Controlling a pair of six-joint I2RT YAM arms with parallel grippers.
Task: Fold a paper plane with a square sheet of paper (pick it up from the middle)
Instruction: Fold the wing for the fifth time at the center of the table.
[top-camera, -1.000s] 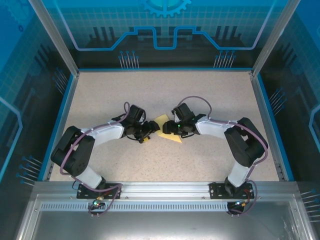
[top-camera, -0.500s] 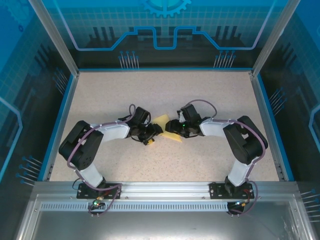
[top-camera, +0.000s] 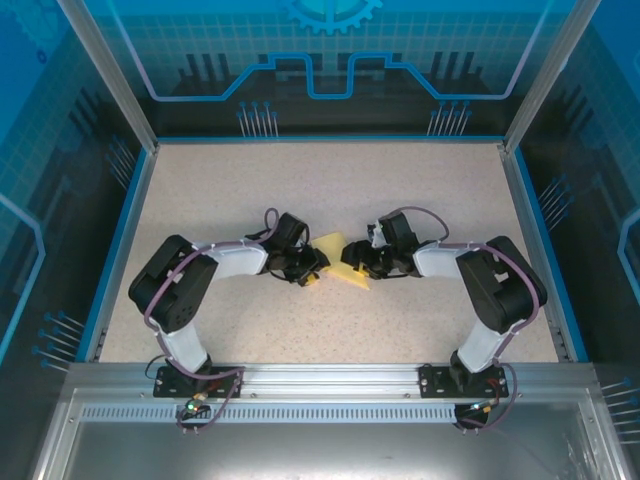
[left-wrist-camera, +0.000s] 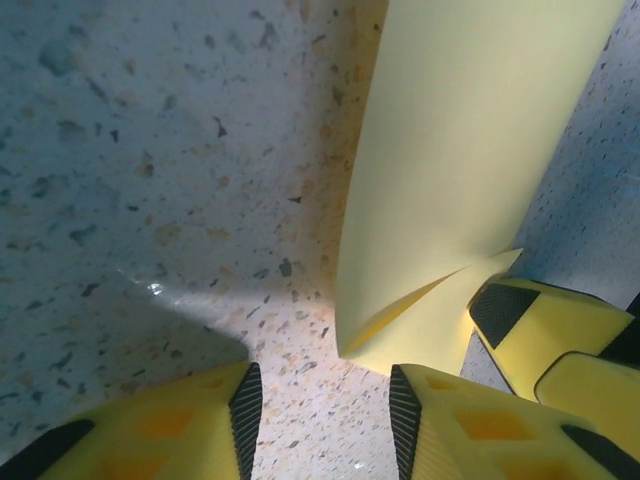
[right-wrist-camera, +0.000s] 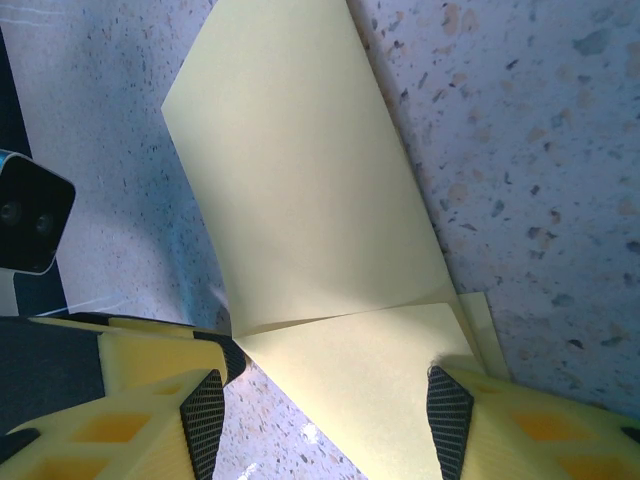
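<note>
Seen from above, both arms have crept to the right over the last second. The left gripper (top-camera: 312, 272) now sits at the left edge of the square sheet of paper (top-camera: 330, 244), and the right gripper (top-camera: 352, 262) sits on the sheet's right side. In the left wrist view, the left gripper (left-wrist-camera: 325, 400) has narrowed, but its jaws are apart over bare table; the sheet (left-wrist-camera: 470, 150) shows a lifted corner just beside them, not between. In the right wrist view, the right gripper (right-wrist-camera: 325, 400) stands apart, straddling a folded flap of the sheet (right-wrist-camera: 300, 180). The left gripper is probably closing to pinch that corner, and folding is already under way.
</note>
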